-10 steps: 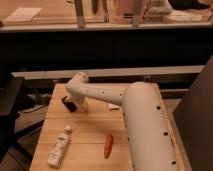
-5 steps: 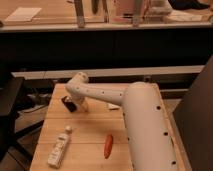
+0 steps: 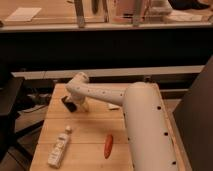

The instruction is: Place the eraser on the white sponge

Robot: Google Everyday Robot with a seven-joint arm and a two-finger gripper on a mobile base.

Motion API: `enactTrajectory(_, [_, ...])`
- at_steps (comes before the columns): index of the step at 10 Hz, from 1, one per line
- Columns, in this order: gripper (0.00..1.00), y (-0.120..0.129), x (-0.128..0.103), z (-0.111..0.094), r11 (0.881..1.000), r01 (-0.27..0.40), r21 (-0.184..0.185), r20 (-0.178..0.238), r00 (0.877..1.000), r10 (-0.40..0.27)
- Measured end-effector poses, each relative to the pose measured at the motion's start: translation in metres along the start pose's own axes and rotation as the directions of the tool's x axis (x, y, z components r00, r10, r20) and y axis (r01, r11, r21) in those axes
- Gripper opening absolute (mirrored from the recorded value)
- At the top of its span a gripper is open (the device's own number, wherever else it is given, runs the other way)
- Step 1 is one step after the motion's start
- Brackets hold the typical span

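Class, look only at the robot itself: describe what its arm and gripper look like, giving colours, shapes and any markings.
The arm is smooth, rounded and off-white: a bulky tube-like segment in the foreground narrows to a slimmer link dotted with small dark spots like screw holes, ending in a rounded joint. No loose cables show. The gripper, over the table's far left, is off-white too.

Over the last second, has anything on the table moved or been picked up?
Nothing visibly changed. The gripper stays low at the table's far left, at a dark object that may be the eraser. The pale bottle, the orange-red stick and the white sponge lie where they were.
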Motion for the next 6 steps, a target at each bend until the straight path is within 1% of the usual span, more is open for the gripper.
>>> enactTrajectory(1, [0.57,0.0015,0.0000,-0.0006,1.000,0.000,-0.005,0.001,1.000,0.000])
enactTrajectory(3, [0.38,0.0004,0.0003,-0.0030,1.000,0.000,-0.001,0.000,1.000,0.000])
enactTrajectory(4, [0.26,-0.0008,0.0015,-0.0050,1.000,-0.002,0.007,-0.002,1.000,0.002])
enactTrajectory(6, [0.10,-0.0016,0.0005,-0.0067,1.000,0.002,0.003,-0.003,1.000,-0.002])
